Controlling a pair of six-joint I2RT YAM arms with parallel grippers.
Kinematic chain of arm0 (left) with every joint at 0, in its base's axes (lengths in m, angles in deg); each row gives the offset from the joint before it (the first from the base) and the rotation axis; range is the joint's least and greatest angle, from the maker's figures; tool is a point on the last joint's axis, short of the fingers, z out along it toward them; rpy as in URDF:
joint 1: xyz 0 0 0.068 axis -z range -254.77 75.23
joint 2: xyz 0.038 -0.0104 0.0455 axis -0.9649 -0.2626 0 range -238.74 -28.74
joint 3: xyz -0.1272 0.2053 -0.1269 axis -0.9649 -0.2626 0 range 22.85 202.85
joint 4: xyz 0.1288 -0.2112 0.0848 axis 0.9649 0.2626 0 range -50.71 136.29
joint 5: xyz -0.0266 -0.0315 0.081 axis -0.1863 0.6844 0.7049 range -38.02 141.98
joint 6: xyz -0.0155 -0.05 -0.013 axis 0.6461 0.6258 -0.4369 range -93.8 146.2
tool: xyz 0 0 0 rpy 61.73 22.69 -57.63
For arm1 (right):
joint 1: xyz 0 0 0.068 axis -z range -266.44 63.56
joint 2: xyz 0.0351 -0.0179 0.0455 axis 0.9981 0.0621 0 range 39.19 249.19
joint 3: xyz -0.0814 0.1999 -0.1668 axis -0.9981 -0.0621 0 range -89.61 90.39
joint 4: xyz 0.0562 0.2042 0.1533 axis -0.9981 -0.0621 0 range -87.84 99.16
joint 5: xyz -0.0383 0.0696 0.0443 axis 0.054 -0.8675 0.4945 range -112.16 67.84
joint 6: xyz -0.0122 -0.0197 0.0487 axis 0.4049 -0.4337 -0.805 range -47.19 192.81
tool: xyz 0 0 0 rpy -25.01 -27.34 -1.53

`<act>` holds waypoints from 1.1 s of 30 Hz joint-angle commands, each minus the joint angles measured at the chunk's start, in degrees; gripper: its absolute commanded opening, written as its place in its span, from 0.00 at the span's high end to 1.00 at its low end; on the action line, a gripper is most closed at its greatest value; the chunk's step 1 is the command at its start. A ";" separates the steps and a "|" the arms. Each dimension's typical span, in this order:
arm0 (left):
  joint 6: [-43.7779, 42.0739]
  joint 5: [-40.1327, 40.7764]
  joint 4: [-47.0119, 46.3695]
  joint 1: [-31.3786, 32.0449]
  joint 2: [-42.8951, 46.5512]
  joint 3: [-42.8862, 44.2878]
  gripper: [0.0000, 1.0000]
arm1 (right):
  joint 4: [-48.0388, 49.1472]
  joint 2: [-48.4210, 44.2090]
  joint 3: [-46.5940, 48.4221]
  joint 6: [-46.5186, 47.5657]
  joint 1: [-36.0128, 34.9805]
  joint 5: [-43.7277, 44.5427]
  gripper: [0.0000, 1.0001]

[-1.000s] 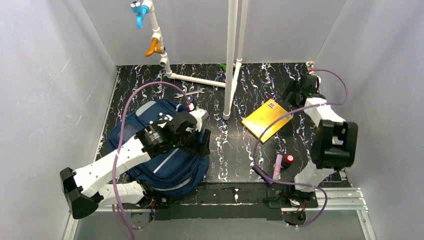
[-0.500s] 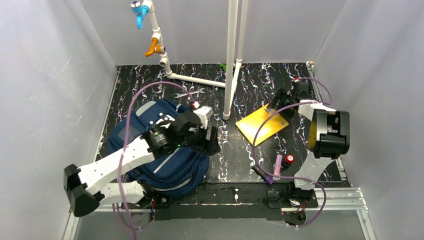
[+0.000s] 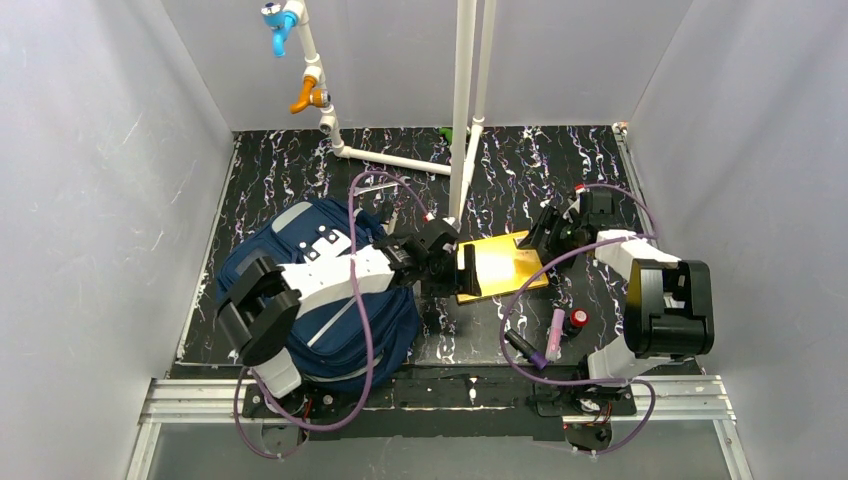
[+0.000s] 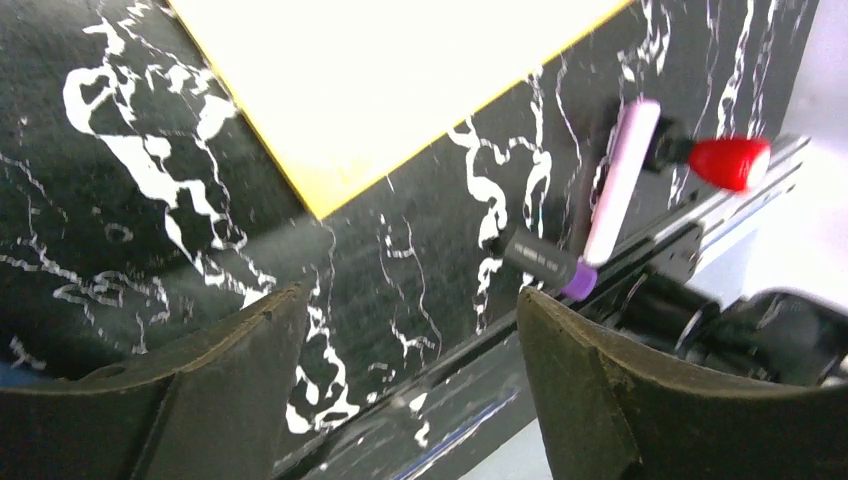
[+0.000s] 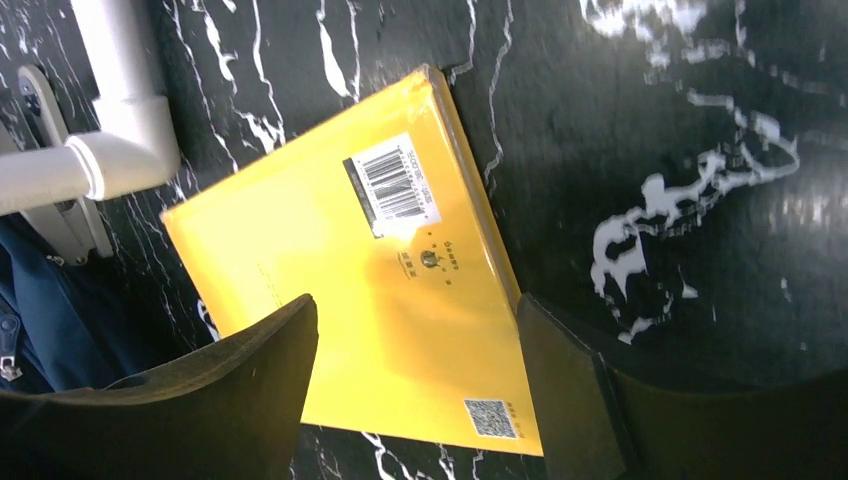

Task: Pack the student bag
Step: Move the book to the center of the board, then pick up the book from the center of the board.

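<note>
Top: navy fabric backpack (image 3: 385, 330) lies front-left on the black marbled table (image 3: 280, 170), with the left arm (image 3: 330, 275) across it. Left gripper (image 3: 452, 265) is at the left edge of a flat yellow book (image 3: 500, 265), right gripper (image 3: 540, 235) at its right edge.
Left wrist: jaws wide, nothing between. Only this view shows the pink marker (image 4: 620, 180) and red cap (image 4: 730, 163) close up. Backpack just visible at the lower left edge.
Right wrist: jaws wide over the glossy cover. Only here: barcode label (image 5: 393, 190), QR sticker (image 5: 490, 418), white pipe elbow (image 5: 120, 150). Navy fabric strip at left.
</note>
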 commanded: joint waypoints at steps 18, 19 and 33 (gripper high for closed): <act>11.97 -4.07 -6.87 -5.95 -14.41 2.31 0.32 | 1.71 -11.71 -5.82 -4.19 -1.96 -8.21 0.49; 11.51 -3.81 -6.88 -5.78 -14.11 2.16 0.32 | 1.53 -13.52 -5.52 -5.32 -2.40 -8.29 0.50; 5.96 -2.69 -16.36 -5.46 -5.14 -8.36 0.31 | -1.98 -27.24 1.04 -18.43 -17.14 -6.07 0.53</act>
